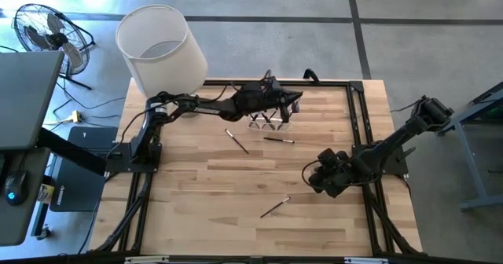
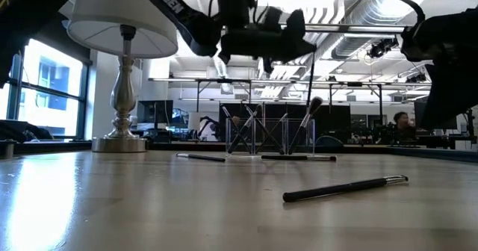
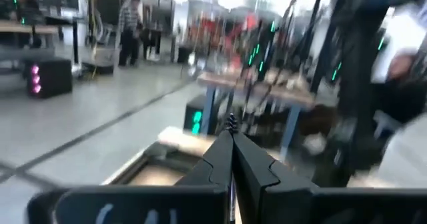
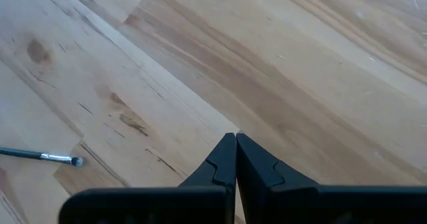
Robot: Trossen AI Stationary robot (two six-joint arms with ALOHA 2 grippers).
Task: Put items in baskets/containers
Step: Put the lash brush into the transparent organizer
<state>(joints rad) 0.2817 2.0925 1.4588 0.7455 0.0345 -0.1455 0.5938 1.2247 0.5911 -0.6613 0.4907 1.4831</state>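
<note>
Brushes half sorted: some stand in the clear holder (image 1: 269, 121), three lie on the table (image 1: 204, 209).

Only the low view shows the holder (image 2: 271, 137) as glassy, see-through compartments with thin dark brushes leaning crosswise inside, one with a fluffy head (image 2: 315, 104); from above it is a faint outline. The left gripper (image 1: 297, 99) hangs just above the holder, jaws pressed together with a thin dark brush between them. The right gripper (image 1: 314, 179) sits nearer the front than the holder, fingers (image 4: 235, 159) closed and empty. Loose brushes: two (image 1: 236, 141) (image 1: 278, 139) just in front of the holder, a third (image 1: 275, 207) well apart toward the front edge; the right wrist view catches one silver-collared tip (image 4: 40, 157). A white lamp (image 1: 160, 48) stands beside the holder at the table's back corner. Letters "OSSEN" show on the left arm (image 2: 168, 1).
</note>
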